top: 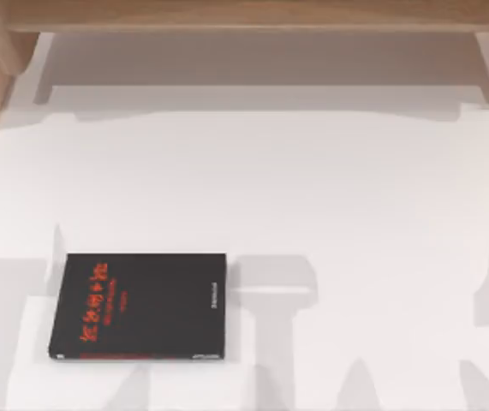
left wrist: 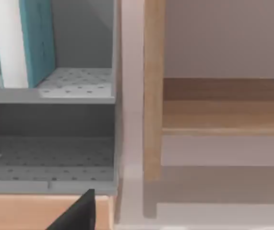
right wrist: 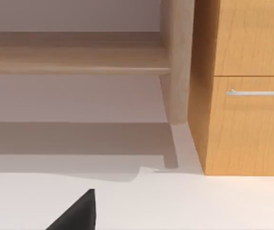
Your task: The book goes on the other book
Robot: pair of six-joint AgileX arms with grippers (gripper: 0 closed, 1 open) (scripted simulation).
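The other book (top: 140, 306), thin and black with red lettering, lies flat on the white table at the front left. The book (left wrist: 29, 40), thick and turquoise with white page edges, stands upright on the upper level of a grey perforated shelf (left wrist: 74, 93) in the left wrist view. A black corner of my left gripper (left wrist: 79, 213) shows there, some way short of the shelf. In the right wrist view a black corner of my right gripper (right wrist: 79, 213) hangs over the white table and faces a wooden cabinet.
A wooden frame (top: 244, 17) runs along the back of the table. A wooden post (left wrist: 153, 91) stands beside the grey shelf, whose lower level (left wrist: 50, 163) is bare. A drawer cabinet (right wrist: 247, 96) with a metal handle (right wrist: 259, 92) stands at the right.
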